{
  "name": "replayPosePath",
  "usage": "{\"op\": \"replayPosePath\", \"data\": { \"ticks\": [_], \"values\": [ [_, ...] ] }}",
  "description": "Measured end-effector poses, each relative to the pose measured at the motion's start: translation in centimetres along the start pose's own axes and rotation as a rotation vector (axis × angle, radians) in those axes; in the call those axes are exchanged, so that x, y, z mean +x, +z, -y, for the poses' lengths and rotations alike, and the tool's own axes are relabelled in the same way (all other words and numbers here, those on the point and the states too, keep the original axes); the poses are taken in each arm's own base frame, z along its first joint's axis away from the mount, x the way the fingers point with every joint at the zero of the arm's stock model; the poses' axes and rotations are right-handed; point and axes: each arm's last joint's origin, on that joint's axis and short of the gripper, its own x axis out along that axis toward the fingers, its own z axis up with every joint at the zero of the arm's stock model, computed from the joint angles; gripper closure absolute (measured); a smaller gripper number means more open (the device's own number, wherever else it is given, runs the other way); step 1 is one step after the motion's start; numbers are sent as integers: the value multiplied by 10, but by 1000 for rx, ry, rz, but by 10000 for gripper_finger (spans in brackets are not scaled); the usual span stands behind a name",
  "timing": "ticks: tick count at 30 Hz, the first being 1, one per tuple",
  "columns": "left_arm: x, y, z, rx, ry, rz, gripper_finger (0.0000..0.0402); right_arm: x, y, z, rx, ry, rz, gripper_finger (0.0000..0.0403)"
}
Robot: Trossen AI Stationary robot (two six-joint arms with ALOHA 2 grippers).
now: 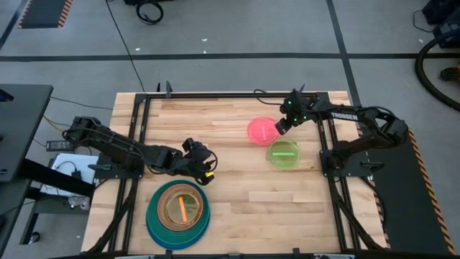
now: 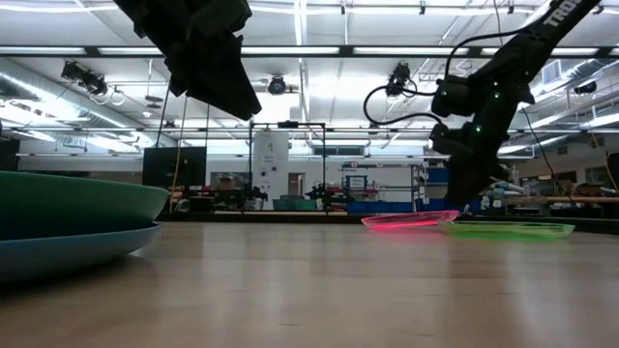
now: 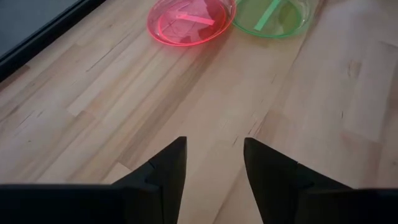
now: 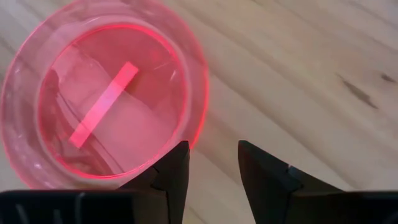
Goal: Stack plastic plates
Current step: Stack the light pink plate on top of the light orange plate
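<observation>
The wooden table [image 1: 237,198] carries everything. Near its front left corner sits the stack of plates [image 1: 178,207]: a blue plate [image 2: 58,253] at the bottom, a teal plate [image 2: 68,205] on it, then a brown plate [image 1: 163,196], with a small translucent orange plate [image 1: 182,207] on top. Toward the back right part of the table lie the two loose small plates, the pink plate [image 1: 262,131] and the green plate [image 1: 284,154], their rims touching or nearly so.

The left gripper [image 1: 203,164] hangs above the wood just behind the stack, its fingers [image 3: 168,168] parted and holding nothing. The right gripper [image 1: 281,127] hangs at the pink plate's right rim, fingers [image 4: 171,168] parted with bare wood between them, and grips nothing.
</observation>
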Motion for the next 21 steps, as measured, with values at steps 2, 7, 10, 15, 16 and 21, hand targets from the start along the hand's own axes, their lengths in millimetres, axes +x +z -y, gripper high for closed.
{"op": "replayPosePath", "data": {
  "ticks": [2,7,10,15,16,21],
  "values": [
    [0,0,0,0,0,0,235,0,-1,-2,-4,7,-2,260],
    [0,0,0,0,0,0,235,0,-1,-4,-2,14,-5,264],
    [0,0,0,0,0,0,235,0,-2,-4,11,26,-16,262],
    [0,0,0,0,0,0,235,6,-11,-6,13,45,-25,262],
    [0,0,0,0,0,0,235,8,-12,-6,13,47,-24,262],
    [0,0,0,0,0,0,235,13,-17,-5,23,75,-8,261]
  ]
}}
